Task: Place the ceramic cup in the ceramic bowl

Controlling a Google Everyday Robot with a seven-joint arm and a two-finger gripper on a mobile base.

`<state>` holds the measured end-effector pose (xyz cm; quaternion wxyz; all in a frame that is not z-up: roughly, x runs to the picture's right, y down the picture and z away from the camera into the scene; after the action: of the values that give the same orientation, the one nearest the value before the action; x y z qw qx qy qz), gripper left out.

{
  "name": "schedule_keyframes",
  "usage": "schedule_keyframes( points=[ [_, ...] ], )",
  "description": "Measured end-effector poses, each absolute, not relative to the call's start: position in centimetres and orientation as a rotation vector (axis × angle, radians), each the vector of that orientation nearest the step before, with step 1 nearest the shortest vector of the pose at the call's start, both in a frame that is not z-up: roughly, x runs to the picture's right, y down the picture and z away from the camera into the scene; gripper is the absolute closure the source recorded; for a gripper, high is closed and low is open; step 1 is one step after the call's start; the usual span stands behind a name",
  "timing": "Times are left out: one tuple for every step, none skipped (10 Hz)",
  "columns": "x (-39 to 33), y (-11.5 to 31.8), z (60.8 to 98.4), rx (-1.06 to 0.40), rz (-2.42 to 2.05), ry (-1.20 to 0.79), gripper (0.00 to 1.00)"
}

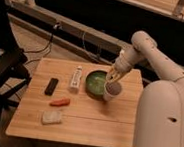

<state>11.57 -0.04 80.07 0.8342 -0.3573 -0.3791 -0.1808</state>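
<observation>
Gripper [114, 79] is part open at the rim of the white cup [111, 92], fingers coming in from above. The cup is upright at the right edge of the green bowl [95, 83], overlapping its rim and not inside. Can't tell if it's clear of the wooden table [94, 126]. White tube [75, 79] stands left of the bowl.
</observation>
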Motion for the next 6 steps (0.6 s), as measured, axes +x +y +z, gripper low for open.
schedule_keyframes(
  points=[
    [11.8, -0.2, 80.2, -0.759, -0.376, -0.804, 0.76],
    [11.9, -0.1, 80.1, -0.757, -0.376, -0.793, 0.84],
    [11.5, -0.3, 79.9, -0.738, -0.376, -0.788, 0.92],
    [11.3, -0.6, 79.8, -0.719, -0.375, -0.785, 0.98],
    [10.8, -1.2, 79.7, -0.697, -0.378, -0.785, 1.00],
    [10.2, -1.5, 79.8, -0.688, -0.384, -0.787, 1.00]
  ],
)
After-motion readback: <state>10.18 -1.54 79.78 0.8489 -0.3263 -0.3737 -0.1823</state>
